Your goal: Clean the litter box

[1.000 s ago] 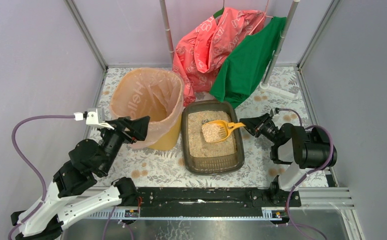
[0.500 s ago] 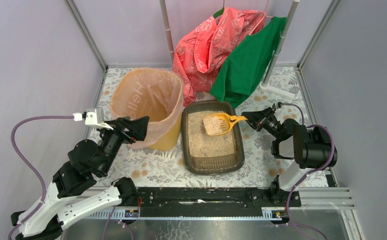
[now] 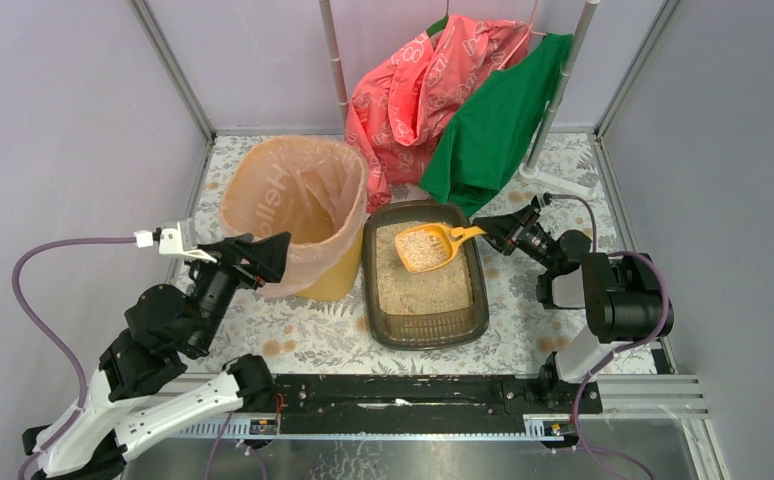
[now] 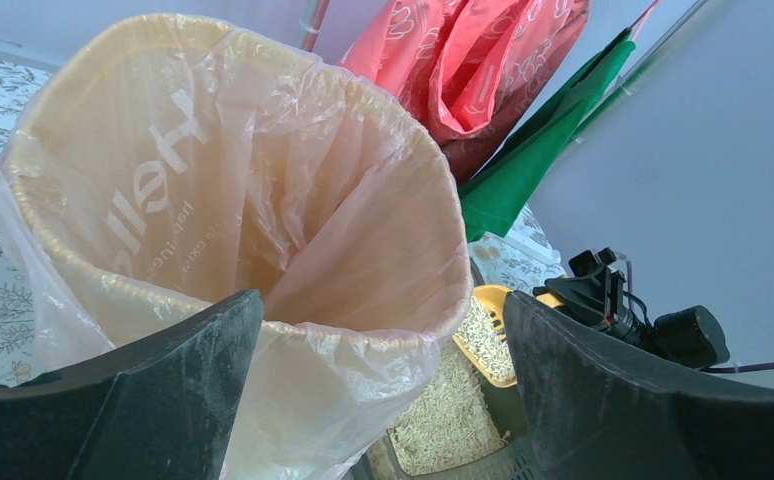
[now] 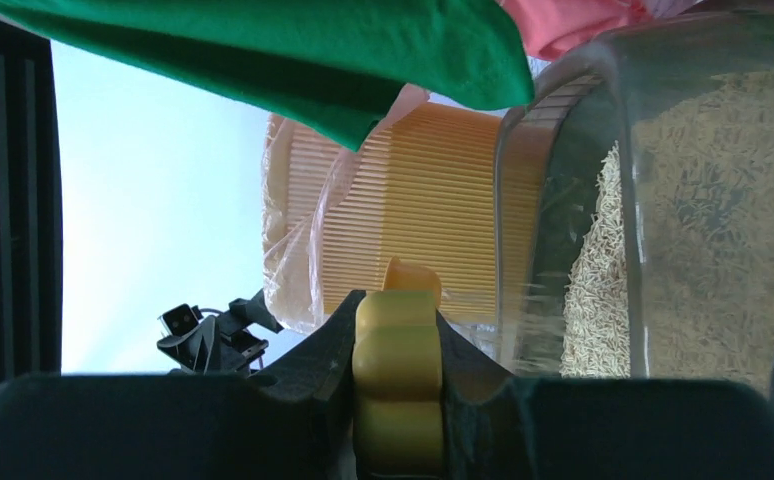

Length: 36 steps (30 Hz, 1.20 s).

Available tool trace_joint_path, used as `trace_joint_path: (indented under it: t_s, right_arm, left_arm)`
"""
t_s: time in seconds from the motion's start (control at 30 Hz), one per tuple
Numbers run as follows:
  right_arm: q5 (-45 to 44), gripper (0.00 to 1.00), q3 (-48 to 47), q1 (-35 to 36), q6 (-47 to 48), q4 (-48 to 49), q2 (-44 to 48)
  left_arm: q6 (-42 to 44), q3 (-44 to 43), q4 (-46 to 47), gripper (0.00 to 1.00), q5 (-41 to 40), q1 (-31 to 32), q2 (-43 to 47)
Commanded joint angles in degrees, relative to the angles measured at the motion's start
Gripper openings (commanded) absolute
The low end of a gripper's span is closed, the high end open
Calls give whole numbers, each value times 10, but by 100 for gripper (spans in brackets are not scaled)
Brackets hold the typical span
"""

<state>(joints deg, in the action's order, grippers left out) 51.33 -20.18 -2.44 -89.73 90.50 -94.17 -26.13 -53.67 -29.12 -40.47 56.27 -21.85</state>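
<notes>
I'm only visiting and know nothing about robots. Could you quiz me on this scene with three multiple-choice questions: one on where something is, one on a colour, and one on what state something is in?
1. Where is the yellow scoop?
A) held over the litter box
B) lying on the table
C) hanging on the rail

2. What colour is the cloth hanging beside the pink cloth?
A) blue
B) green
C) white

3. How is the left tool, next to the bin?
A) shut on the liner
B) open, holding nothing
C) shut on the scoop

Answers:
1. A: the right tool holds its handle above the box.
2. B: the green cloth hangs at the back.
3. B: its jaws stand wide apart by the bin's rim.
</notes>
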Motion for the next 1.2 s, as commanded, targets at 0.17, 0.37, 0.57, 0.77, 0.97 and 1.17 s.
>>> trace_joint_path:
  t_s: [0.17,0.37,0.57,0.77,0.97,1.17]
  right_arm:
    - [-9,0,-3,6,9,80,-4]
    - [4,0,-13,2,5,80,-6]
    - [8,0,-17,16,10,79,-16]
    - [17,0,-21,13,10,79,-23]
    - [18,0,-22,17,15,79,-33]
    - [22,0,-20,12,16,79,-37]
  left_arm:
    - [7,-6,2,99,-21,4,15]
    - [1,0,5,99,-18,4,15]
    - [0,1,10,99,-17,4,11]
    - [-1,4,14,99,-11,4,10]
    - [4,9,18,99,-14,4,13]
    - [8,8,11,99,-21,4,16]
